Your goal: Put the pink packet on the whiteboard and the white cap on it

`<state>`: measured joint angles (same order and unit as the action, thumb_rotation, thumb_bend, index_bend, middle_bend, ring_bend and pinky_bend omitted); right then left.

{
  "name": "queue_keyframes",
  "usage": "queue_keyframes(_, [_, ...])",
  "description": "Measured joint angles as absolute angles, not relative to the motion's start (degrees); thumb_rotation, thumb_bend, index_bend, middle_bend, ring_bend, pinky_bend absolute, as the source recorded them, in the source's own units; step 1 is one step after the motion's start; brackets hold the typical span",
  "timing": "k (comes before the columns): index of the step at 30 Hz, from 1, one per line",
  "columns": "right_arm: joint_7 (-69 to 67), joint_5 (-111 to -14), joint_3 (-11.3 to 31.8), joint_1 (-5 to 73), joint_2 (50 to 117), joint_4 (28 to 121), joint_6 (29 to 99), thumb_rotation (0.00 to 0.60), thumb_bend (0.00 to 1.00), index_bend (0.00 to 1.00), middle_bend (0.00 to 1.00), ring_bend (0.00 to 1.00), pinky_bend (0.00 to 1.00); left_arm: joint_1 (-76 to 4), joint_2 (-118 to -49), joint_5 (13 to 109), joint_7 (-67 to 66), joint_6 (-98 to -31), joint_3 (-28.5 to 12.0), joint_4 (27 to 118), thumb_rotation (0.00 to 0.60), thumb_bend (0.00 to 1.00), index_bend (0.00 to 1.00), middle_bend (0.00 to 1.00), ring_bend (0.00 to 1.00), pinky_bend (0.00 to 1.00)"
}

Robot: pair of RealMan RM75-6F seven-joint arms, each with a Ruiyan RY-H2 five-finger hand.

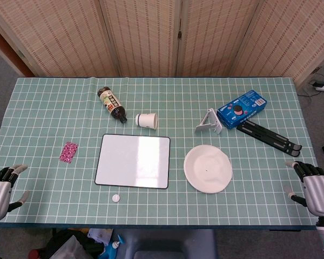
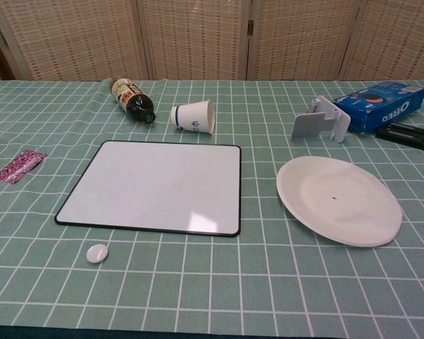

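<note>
The pink packet (image 1: 68,152) (image 2: 19,166) lies flat on the green grid cloth, left of the whiteboard (image 1: 133,161) (image 2: 157,185). Nothing lies on the whiteboard. A small white cap (image 1: 115,198) (image 2: 97,253) sits just in front of the board's near left corner. My left hand (image 1: 1,189) hovers above the table's front left edge, fingers apart and holding nothing. My right hand (image 1: 316,190) hovers above the front right edge, also open-fingered and holding nothing. Neither hand shows in the chest view.
A dark bottle (image 1: 112,104) (image 2: 130,98) and a tipped paper cup (image 1: 147,120) (image 2: 193,116) lie behind the board. A white plate (image 1: 207,168) (image 2: 339,200) sits to its right. Further back right are a grey stand (image 1: 209,122), a blue Oreo box (image 1: 241,108) and a black folding stand (image 1: 269,135).
</note>
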<state>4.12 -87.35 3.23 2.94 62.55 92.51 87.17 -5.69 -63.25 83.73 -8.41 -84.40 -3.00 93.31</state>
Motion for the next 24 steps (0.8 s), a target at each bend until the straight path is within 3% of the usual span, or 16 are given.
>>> queue_keyframes(20, [3.53, -87.4, 3.55, 2.35, 62.37, 92.53, 88.32, 0.6, 0.19, 0.27, 0.32, 0.3, 0.37, -6.83, -63.56, 83.18, -10.26, -84.21, -4.22, 94.04, 0.6, 0.27, 0.22, 0.23, 0.23, 0.27])
queue_keyframes(24, [3.47, -87.38, 3.65, 2.39, 62.47, 92.52, 88.3, 0.6, 0.19, 0.27, 0.33, 0.3, 0.37, -7.29, -63.73, 82.95, -9.86, -83.99, -4.73, 93.41, 0.6, 0.27, 0.22, 0.29, 0.32, 0.41])
